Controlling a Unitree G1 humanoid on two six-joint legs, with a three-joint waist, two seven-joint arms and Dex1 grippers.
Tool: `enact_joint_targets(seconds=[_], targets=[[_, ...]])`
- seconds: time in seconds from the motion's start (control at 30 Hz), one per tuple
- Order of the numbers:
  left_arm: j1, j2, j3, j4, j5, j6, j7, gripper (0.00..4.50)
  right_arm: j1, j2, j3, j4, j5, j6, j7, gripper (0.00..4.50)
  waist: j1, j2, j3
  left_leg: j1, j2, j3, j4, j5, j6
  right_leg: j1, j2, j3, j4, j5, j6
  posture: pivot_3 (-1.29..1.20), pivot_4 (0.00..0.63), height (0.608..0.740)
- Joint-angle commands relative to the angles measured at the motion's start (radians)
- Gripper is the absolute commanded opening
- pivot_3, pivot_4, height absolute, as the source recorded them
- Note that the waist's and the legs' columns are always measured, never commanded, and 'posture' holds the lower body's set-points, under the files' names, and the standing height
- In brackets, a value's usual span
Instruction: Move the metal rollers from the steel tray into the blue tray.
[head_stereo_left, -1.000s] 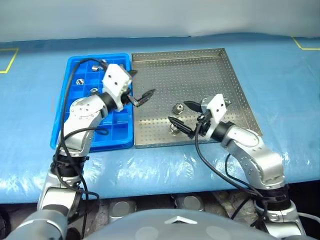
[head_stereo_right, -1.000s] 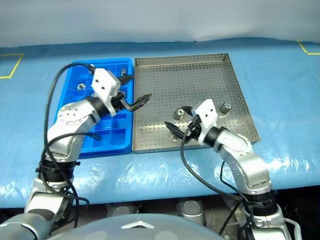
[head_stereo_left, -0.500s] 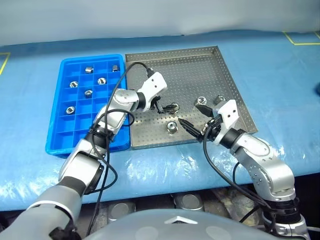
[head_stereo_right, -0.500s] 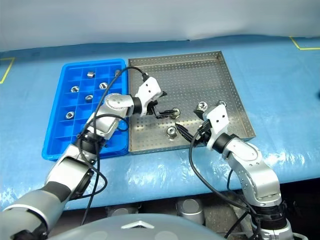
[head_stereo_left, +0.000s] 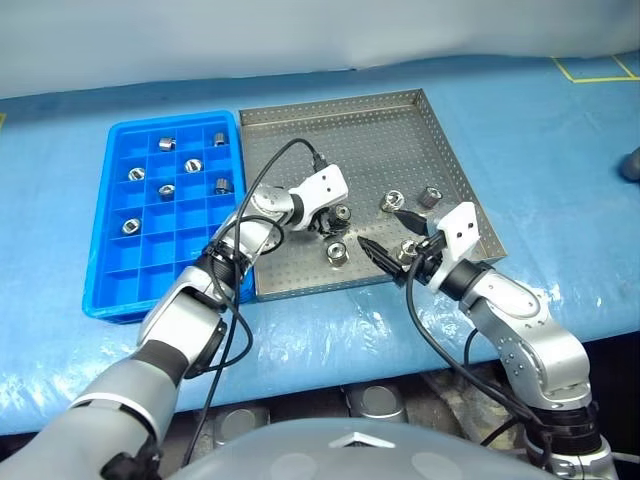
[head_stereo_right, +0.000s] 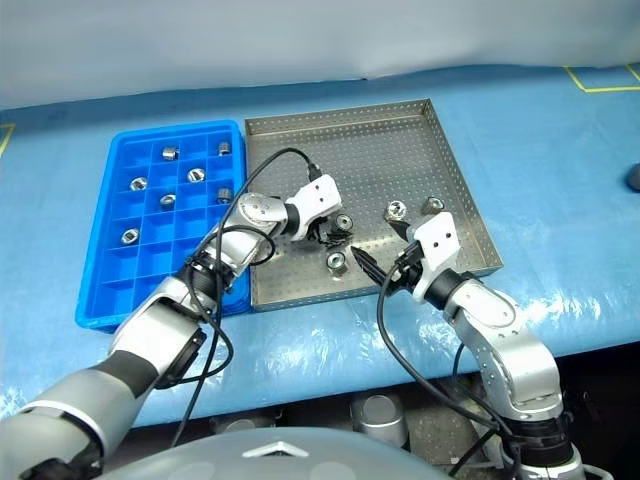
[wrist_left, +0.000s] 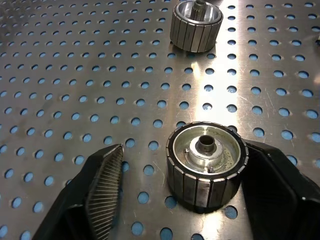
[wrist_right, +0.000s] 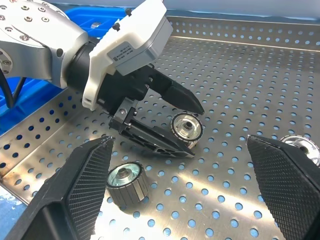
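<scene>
The steel tray (head_stereo_left: 330, 104) lies beside the blue tray (head_stereo_left: 98, 270), which has several metal rollers (head_stereo_left: 193, 165) in its cells. More rollers lie loose on the steel tray's floor (head_stereo_left: 336, 252) (head_stereo_left: 428, 197). My left gripper (head_stereo_left: 338, 216) is low over the steel tray with its jaws around one upright roller (wrist_left: 206, 160). One finger (wrist_left: 272, 175) touches that roller and the other finger (wrist_left: 105, 185) stands a gap away. My right gripper (head_stereo_left: 388, 232) hovers open near the tray's front, pointing toward the left gripper (wrist_right: 195, 129), with nothing in it.
A blue cover spreads over the table, with yellow tape marks (head_stereo_left: 585, 70) at the far right. A dark object (head_stereo_left: 630, 163) sits at the right edge. Another roller (wrist_right: 127, 182) lies just in front of my right gripper's fingers.
My left gripper has swung from the blue tray's edge over to the steel tray, sunk down around a roller, and narrowed its jaws. The right gripper has moved a little to the right. The camera shifted.
</scene>
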Motion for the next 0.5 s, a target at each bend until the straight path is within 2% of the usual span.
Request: enact_joint_targets(seconds=[0.03, 0.1, 0.3, 0.5], targets=[[0.012, 0.001, 0.026, -0.066, -0.002, -0.011, -0.001, 2.25, -0.017, 0.004, 0.003, -0.027, 0.005, -0.011, 0.004, 4.50, -0.001, 0.000, 0.000, 0.000, 0.000, 0.000, 0.000, 0.000, 0.000, 0.000, 0.000, 0.000, 0.000, 0.000, 0.000, -0.20, 0.150, 0.740], [0.027, 0.004, 0.060, -0.115, -0.023, 0.003, 0.013, 1.69, -0.024, 0.006, 0.010, -0.025, 0.005, -0.009, 0.004, 4.50, -0.002, 0.000, 0.000, 0.000, 0.000, 0.000, 0.000, 0.000, 0.000, 0.000, 0.000, 0.000, 0.000, 0.000, 0.000, -0.20, 0.150, 0.740], [0.136, 0.031, 0.200, -0.382, -0.091, 0.107, 0.102, 1.69, -0.061, 0.008, 0.054, -0.021, 0.012, 0.001, 0.021, 4.50, -0.002, 0.000, 0.000, 0.000, 0.001, 0.000, 0.000, 0.000, 0.000, 0.000, 0.000, 0.000, 0.001, 0.000, 0.000, -0.17, 0.150, 0.740], [0.335, 0.056, 0.397, -0.752, -0.118, 0.281, 0.300, 1.69, -0.122, 0.008, 0.099, -0.007, 0.019, 0.008, 0.058, 4.50, 0.008, 0.001, 0.000, 0.001, 0.001, 0.000, 0.000, 0.000, 0.000, 0.000, 0.000, 0.001, 0.001, 0.001, -0.002, -0.12, 0.150, 0.740]])
